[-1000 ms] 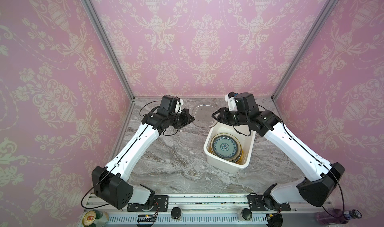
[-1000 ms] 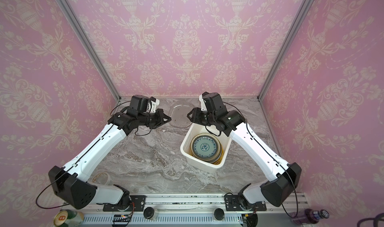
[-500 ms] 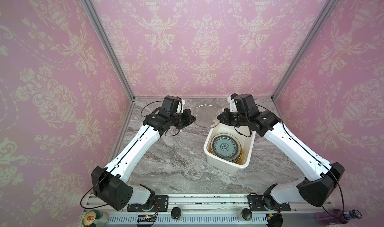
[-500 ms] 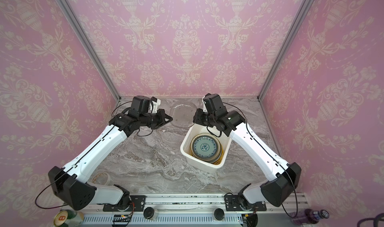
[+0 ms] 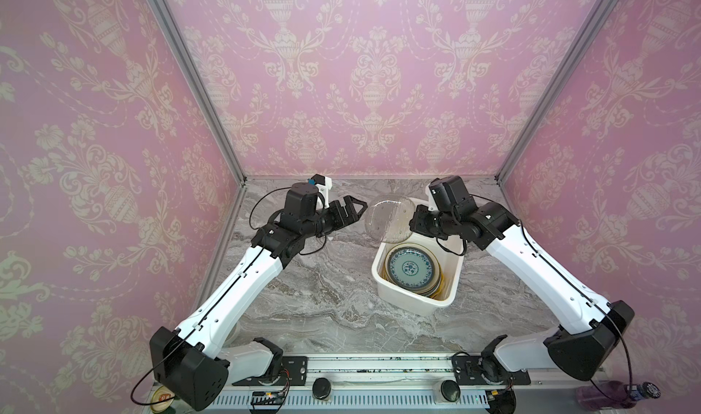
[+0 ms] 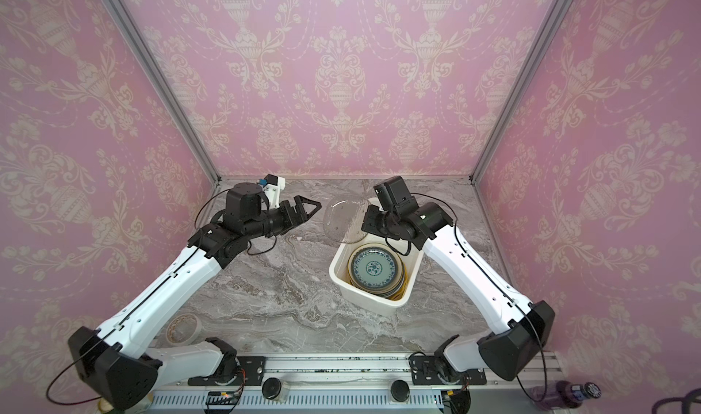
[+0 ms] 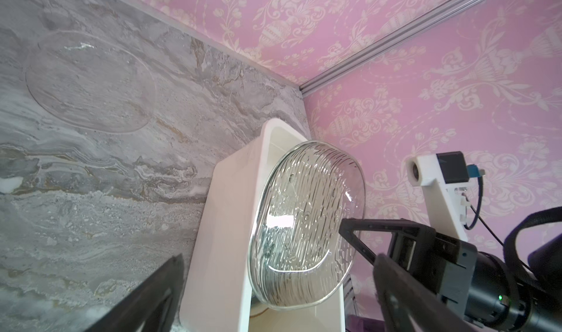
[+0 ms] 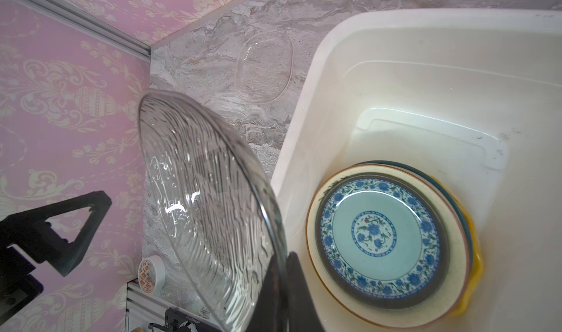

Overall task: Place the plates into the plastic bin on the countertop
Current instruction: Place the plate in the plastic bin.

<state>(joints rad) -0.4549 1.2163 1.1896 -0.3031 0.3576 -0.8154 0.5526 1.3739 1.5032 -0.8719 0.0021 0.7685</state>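
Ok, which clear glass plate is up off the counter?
The ribbed clear glass plate held tilted by the right gripper at the rim of the white plastic bin; the other clear plate lies flat on the grey marble countertop.

A roll of tape (image 6: 184, 330) lies just behind the metal rail (image 6: 341, 368); a purple bottle (image 6: 557, 393) lies beside the rail's end.

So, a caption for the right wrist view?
Right gripper holds a tilted glass plate by the bin of stacked plates.

Ribbed glass plate (image 8: 206, 212) in right claw (image 8: 282, 275), tilted beside plastic bin (image 8: 307, 108)
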